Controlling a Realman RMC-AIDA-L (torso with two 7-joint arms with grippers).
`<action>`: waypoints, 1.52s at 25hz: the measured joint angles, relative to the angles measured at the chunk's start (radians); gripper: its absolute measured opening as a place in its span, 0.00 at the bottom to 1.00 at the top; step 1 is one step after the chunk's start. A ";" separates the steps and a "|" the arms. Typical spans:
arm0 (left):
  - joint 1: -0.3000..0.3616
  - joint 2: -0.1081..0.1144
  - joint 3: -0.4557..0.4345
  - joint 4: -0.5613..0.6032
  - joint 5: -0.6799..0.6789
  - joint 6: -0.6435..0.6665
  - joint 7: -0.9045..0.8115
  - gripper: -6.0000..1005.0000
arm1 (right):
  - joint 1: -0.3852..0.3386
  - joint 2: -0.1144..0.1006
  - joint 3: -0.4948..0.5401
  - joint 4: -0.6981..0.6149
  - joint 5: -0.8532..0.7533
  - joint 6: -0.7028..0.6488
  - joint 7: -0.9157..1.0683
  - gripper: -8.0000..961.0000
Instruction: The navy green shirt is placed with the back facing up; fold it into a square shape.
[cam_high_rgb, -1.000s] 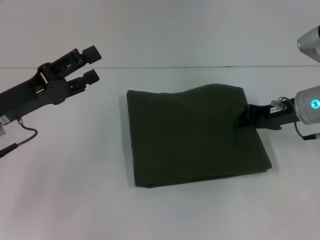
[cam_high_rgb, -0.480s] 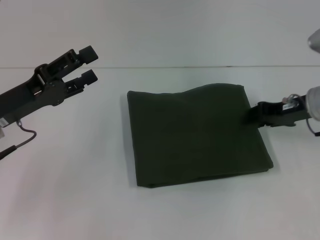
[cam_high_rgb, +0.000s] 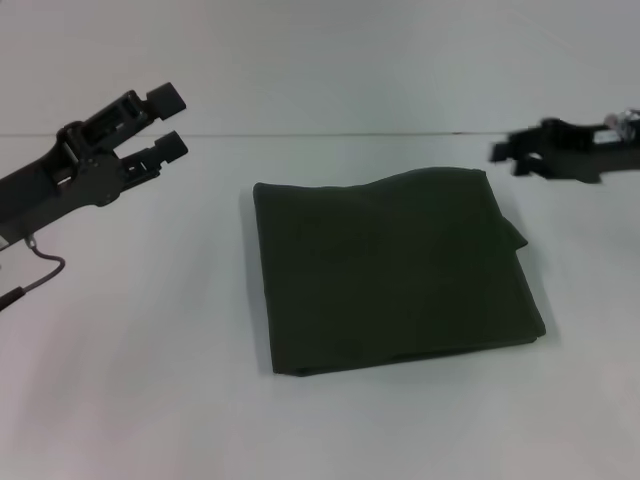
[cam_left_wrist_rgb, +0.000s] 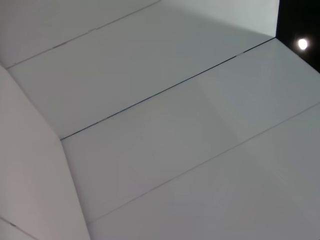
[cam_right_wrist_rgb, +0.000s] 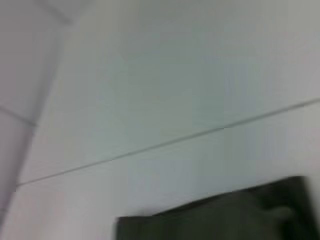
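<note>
Two arms clear, shirt folded near square

Shirt (cam_high_rgb: 395, 270) lies mid-desk, a dark olive block of several layers, plain side up, no lettering showing. Roughly square, though the far edge humps up toward the right corner and a small flap pokes out past the right edge. Near-left corner shows stacked layers slightly offset.

Left gripper (cam_high_rgb: 170, 120) hangs above the desk's left side, well apart from the shirt, jaws fully open, holding nothing. Right gripper (cam_high_rgb: 505, 158) is raised near the far right, apart from the shirt; blurred, jaws part open. Neither touches cloth.

Judgement: the fold looks essentially done; only tidying is left.

Risks from here:
- The right-edge flap may spring further out, since soft cotton relaxes once unheld. That would spoil the square outline.
- Any re-grip at that edge could pinch only the top layer and peel the stack open.
- A low pass by either arm could drag the raised far edge and skew the block.

Surface: desk (cam_high_rgb: 130, 380) plain white, smooth, matte, little friction to hold the cloth. A thin dark seam runs across the far side. Behind it a pale wall; the left wrist view shows only white panels with seams and a dark corner with one lamp.
</note>
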 joint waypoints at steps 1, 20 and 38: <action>-0.001 0.001 -0.001 0.000 -0.001 0.001 -0.001 0.94 | 0.000 0.000 0.000 0.000 0.000 0.000 0.000 0.46; -0.015 0.001 -0.008 -0.008 -0.004 -0.014 -0.001 0.94 | 0.073 0.062 -0.125 0.239 -0.082 0.493 -0.050 0.47; 0.061 0.060 0.115 -0.002 0.198 0.041 -0.097 0.94 | -0.312 -0.036 0.187 -0.024 0.410 -0.247 -0.373 0.57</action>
